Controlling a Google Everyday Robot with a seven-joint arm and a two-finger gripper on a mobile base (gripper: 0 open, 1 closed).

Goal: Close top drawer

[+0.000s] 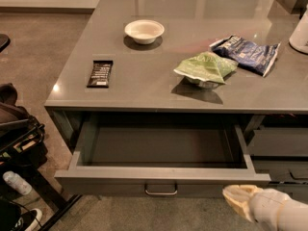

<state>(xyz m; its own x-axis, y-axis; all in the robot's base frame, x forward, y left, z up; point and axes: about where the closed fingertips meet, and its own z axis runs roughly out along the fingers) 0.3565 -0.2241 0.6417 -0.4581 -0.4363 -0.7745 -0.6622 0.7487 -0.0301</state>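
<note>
Top drawer (161, 153) is still well open, handle (161, 190) centred. Gripper (237, 198), shut, lies low beside the front's right corner. An off-centre push there could skew and jam the drawer.

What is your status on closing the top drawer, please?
Gripper low, at the drawer front's right end; contact unclear. Top drawer pulled far out, handle untouched. Nothing seen inside to block closing.
</note>
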